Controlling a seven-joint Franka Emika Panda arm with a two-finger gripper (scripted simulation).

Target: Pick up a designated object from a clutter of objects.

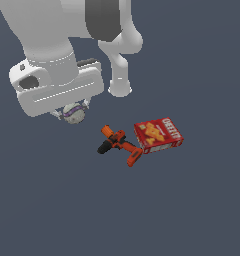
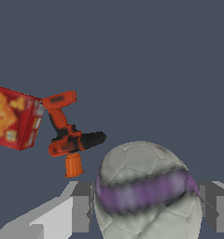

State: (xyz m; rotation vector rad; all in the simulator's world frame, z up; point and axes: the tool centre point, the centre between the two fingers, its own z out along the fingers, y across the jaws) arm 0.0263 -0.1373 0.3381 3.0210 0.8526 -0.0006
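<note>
We see the claw (image 1: 72, 113) pinching the ball (image 1: 73, 114), 1 finger (image 2: 79, 205) pressed to each side of it in the wrist view. The ball is off-white with a purple band. In the exterior view it sits under the arm's hand, to the left of the tool (image 1: 118, 144) and the box (image 1: 158, 135). The tool lies on the table (image 1: 192, 210), touching the closed red box's near edge; we cannot see inside the box.

- The exterior view looks steeply down from high up, taking in part of the dark counter (image 1: 202, 210).
- The wrist view sits low and close.
- Both share the ball (image 1: 73, 114), tool (image 1: 118, 144) and red box (image 1: 158, 135).
</note>
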